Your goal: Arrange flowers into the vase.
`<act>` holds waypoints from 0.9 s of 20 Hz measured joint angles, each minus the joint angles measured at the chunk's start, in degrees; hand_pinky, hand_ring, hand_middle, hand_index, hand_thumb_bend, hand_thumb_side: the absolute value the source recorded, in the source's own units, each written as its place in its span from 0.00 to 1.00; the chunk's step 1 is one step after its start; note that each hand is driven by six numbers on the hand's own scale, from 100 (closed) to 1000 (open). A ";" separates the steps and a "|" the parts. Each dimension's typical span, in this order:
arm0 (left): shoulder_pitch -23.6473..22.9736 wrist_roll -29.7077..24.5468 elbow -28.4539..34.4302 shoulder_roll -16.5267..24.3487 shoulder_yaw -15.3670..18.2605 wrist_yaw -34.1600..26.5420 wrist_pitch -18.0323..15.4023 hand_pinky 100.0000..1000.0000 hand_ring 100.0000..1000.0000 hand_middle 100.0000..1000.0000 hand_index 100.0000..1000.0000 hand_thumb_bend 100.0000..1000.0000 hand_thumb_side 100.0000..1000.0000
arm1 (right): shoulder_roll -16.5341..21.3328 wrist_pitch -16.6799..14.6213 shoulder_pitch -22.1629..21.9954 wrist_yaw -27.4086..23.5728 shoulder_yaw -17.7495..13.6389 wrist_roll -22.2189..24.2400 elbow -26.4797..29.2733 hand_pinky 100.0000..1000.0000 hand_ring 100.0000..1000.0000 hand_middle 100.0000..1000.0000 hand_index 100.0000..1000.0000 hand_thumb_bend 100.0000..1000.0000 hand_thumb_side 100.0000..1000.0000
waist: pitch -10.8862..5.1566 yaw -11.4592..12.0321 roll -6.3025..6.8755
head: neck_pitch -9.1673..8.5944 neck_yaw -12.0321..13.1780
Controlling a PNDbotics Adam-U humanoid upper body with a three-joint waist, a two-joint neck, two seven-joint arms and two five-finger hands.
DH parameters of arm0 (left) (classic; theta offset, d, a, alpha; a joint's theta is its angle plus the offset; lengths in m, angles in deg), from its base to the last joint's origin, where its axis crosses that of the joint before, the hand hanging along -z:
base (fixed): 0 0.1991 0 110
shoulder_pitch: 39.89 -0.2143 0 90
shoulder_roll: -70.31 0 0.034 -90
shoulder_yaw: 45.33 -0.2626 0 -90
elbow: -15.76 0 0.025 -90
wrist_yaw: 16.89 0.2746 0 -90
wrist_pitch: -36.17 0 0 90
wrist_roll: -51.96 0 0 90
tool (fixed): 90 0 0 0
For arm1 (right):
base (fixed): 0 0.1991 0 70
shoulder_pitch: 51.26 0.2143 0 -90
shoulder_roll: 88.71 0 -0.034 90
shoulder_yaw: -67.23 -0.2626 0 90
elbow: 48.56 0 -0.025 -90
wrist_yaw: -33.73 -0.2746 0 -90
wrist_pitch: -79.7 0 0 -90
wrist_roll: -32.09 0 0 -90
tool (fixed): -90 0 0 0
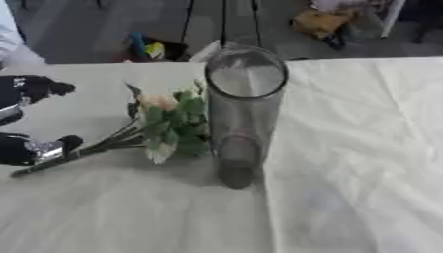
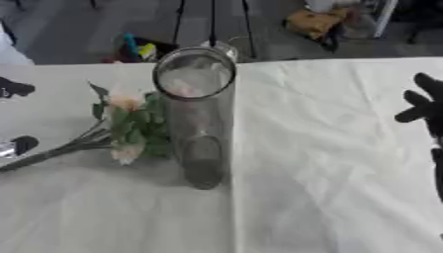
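On the white cloth-covered table [image 1: 363,163], a tall clear glass cylinder vase [image 1: 243,116] is stood upright near the middle, with nothing seen inside it; just beside it, on its left, a small bunch of artificial flowers with pale peach blooms, green leaves and dark stems [image 1: 164,126] is laid flat, the heads touching or nearly touching the glass and the stems trailing towards the left edge. The left hand [image 1: 34,148] is seen at that edge, spread wide about the stem ends with one digit above and one just by the stems; nothing is yet gripped. The right hand [image 2: 425,111] is shown only in the right eye view, at the far right edge, fingers relaxed and spread, holding nothing, well apart from the vase. The step in hand is judged to be taking hold of the stems; it would be done best if the stems are pinched low, the bunch is swung upright, and the stem ends are lowered through the rim without the vase being nudged; steadying by the right hand might be wise. No brand, label or legible writing is visible.
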 measured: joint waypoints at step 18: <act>9.77 -9.11 -15.96 -6.59 -3.59 -1.17 -3.83 0.69 0.76 0.80 1.00 0.54 0.77 | -0.02 1.20 0.29 0.45 0.66 1.26 0.00 0.95 1.00 0.53 0.91 0.00 1.00 | 0.02 -2.06 0.99 | -0.08 2.53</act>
